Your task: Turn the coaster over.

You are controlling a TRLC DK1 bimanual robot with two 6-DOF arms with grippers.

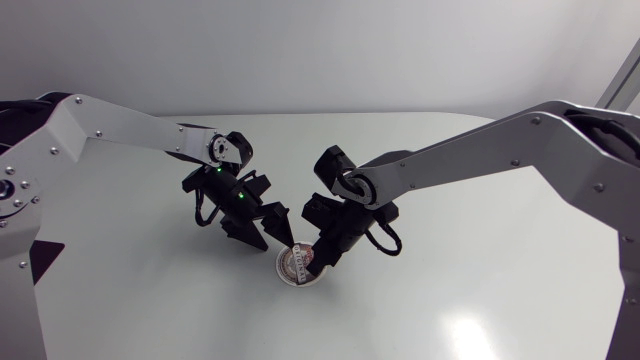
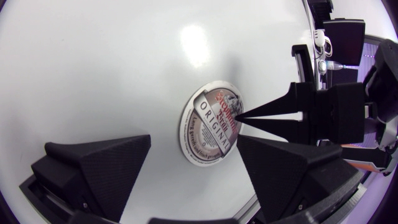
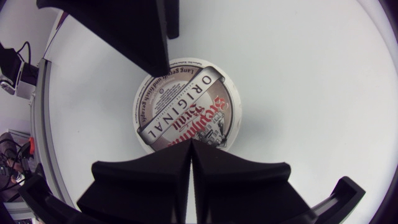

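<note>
Two robot arms meet over a round coaster [image 1: 299, 267] that lies flat, printed face up, on a pale white surface [image 1: 480, 290], near the surface's middle and towards its front edge.

The left arm [image 1: 110, 130] comes in from the left side. Its left gripper [image 1: 260, 238] is released, the two broad black fingers spread wide. The coaster sits just ahead of the gap between them, gripped by neither. Seen from the right wrist, one left finger hangs over the coaster's far rim; whether it touches cannot be told. Two small green lights [image 1: 240, 197] glow on the black housing behind this gripper.

The right arm [image 1: 480, 150] comes in from the right side. Its right gripper [image 1: 322, 256] is clenched on nothing, the fingers pressed together into one sharp wedge. The wedge's tip rests on the coaster's printed face, near the rim on that gripper's own side. A black cable [image 1: 386, 240] loops beside this gripper.

The coaster has a white rim ringed with small lettering. A pale diagonal banner of capital letters crosses the middle, with red ornate lettering and a small picture beside it. The wedge tip covers part of the red lettering.
</note>
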